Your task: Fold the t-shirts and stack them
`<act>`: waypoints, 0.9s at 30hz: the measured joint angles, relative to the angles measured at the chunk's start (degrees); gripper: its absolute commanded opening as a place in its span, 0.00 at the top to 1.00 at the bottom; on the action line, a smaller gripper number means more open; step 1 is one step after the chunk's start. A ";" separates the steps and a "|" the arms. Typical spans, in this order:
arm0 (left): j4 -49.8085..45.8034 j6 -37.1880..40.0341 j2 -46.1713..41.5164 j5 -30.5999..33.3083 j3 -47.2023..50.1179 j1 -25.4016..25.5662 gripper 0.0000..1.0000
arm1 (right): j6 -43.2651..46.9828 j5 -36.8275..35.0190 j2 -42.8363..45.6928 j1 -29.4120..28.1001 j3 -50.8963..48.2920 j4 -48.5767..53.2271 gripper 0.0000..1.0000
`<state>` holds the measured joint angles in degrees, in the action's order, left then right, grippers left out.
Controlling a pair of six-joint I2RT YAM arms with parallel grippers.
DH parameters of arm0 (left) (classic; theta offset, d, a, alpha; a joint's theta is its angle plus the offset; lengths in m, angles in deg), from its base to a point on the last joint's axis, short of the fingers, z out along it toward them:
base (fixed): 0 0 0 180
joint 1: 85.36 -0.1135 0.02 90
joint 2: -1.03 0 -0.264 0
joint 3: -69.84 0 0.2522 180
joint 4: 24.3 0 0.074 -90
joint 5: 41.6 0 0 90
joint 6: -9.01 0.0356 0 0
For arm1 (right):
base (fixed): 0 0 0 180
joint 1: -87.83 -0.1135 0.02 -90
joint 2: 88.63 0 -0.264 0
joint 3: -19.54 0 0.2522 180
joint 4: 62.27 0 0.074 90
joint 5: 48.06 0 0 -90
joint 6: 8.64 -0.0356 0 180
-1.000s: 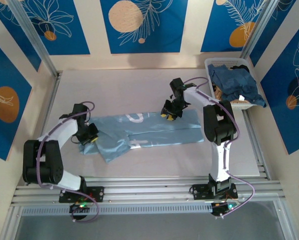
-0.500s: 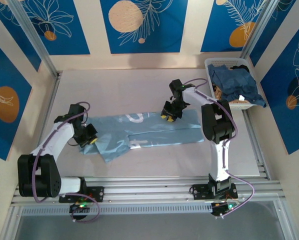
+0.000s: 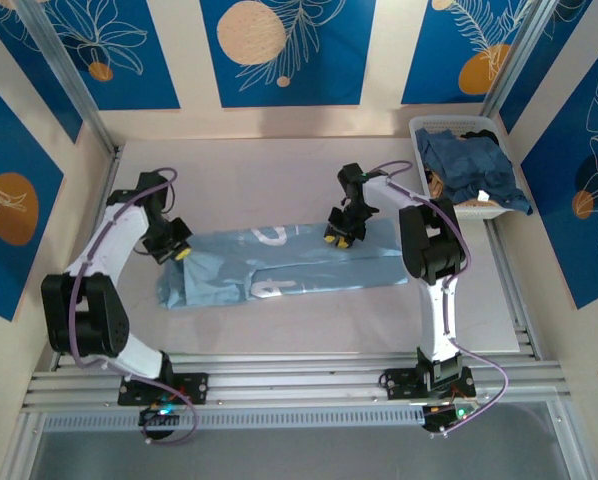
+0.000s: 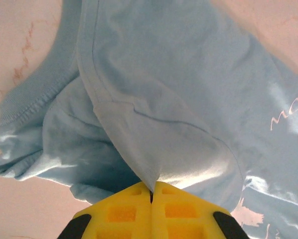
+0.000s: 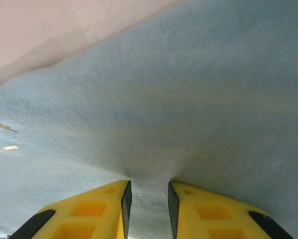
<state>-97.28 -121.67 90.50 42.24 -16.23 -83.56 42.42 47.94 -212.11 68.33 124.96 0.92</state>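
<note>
A light blue t-shirt [image 3: 279, 262] with white lettering lies as a long band across the middle of the table. My left gripper [image 3: 179, 252] is at its left end, shut on a pinched fold of the cloth [image 4: 139, 149], which hangs from the yellow fingertips [image 4: 119, 209]. My right gripper [image 3: 336, 237] is pressed down on the shirt's far edge near the right end. Its jaws stand a little apart, with flat cloth [image 5: 189, 99] showing in the gap between the fingertips [image 5: 109, 199]. More blue t-shirts [image 3: 474, 165] are heaped in the basket.
The white mesh basket [image 3: 457, 126] stands at the back right corner, cloth spilling over its right side. Metal rails run along the left, right and near edges of the table [image 3: 259, 170].
My left gripper has moved up and towards the back, carrying the shirt's left end with it; the crumpled lower-left flap is gone and the shirt is a straighter band. The right gripper has barely moved.
</note>
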 measured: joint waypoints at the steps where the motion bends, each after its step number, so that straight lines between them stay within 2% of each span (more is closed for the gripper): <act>1: -0.66 0.39 1.18 0.48 -1.53 0.00 1.00 | 0.00 0.00 0.00 0.00 0.07 0.07 0.70; 8: -4.28 4.31 11.37 4.22 -12.79 0.00 1.00 | -0.02 -0.02 -0.07 -0.04 0.11 0.11 0.70; 13: -4.94 7.23 20.48 7.32 -16.74 0.00 0.99 | -0.04 -0.24 -0.07 -0.11 0.09 0.09 0.70; 15: -4.85 8.66 24.26 9.79 -17.66 0.00 0.86 | -0.07 -0.46 0.07 -0.17 -0.09 -0.04 0.70; 19: -4.83 11.37 29.11 15.34 -19.17 0.00 0.71 | -0.07 -1.31 0.76 -0.33 -0.72 -0.37 0.69; 21: -4.81 12.39 30.05 17.88 -20.52 0.02 0.57 | -0.04 -2.19 1.20 -0.33 -1.09 -0.39 0.69; 24: -4.66 12.57 28.50 21.64 -21.33 0.52 0.54 | -0.02 -3.96 2.62 -0.37 -2.16 -0.42 0.69; 27: -4.26 11.72 22.99 23.61 -20.33 2.58 0.57 | 0.07 -5.51 4.98 -0.04 -3.58 -0.61 0.69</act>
<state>-101.54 -109.96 113.50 65.85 -36.56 -80.98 42.48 42.43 -207.13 68.28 121.37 0.31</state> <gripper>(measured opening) 0.452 0.309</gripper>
